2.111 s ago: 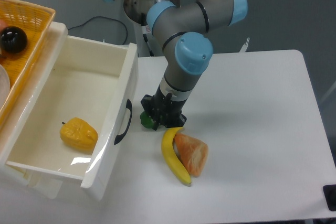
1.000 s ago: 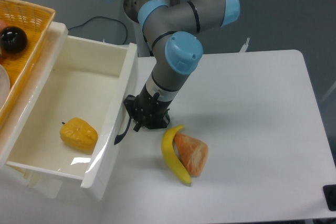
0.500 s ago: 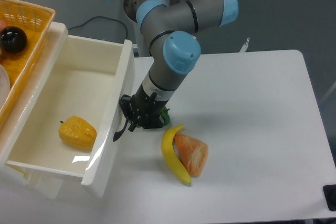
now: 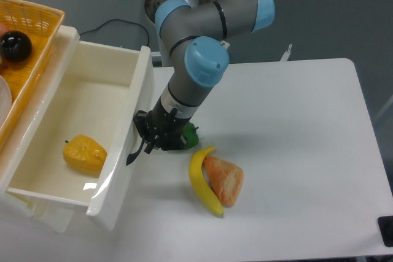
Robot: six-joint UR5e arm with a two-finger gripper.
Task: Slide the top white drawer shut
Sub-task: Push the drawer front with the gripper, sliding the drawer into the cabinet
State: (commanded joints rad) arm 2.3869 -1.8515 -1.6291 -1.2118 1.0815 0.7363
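Task thing: the large glossy white plastic top drawer (image 4: 80, 128) stands pulled well out of the cabinet at the counter's 9 o'clock side, its front panel facing 3 o'clock.
Handle: the curved black handle (image 4: 132, 153) runs along the drawer front, roughly from 12 toward 6 o'clock.
End effector: the black two-finger end effector (image 4: 151, 140) sits low against the drawer front, right at the handle; whether its fingers are wide, narrow or clamped on the handle I cannot tell, since dark parts overlap.
Key relation: the drawer front lies directly at 9 o'clock of the end effector and touching or all but touching it, and the drawer's sliding axis runs 3 to 9 o'clock, so a push toward 9 o'clock looks like the needed move.
Progress: judged partway; much of the drawer's inside is exposed.
Drawer contents: a yellow lumpy toy fruit (image 4: 85, 154) lies on the drawer floor.
Nearby: a yellow banana (image 4: 202, 182) and an orange wedge-shaped piece (image 4: 225, 180) lie touching at 4 o'clock of the end effector; a small green object (image 4: 190, 134) peeks out just beside it.
Counter: white counter (image 4: 295, 151).
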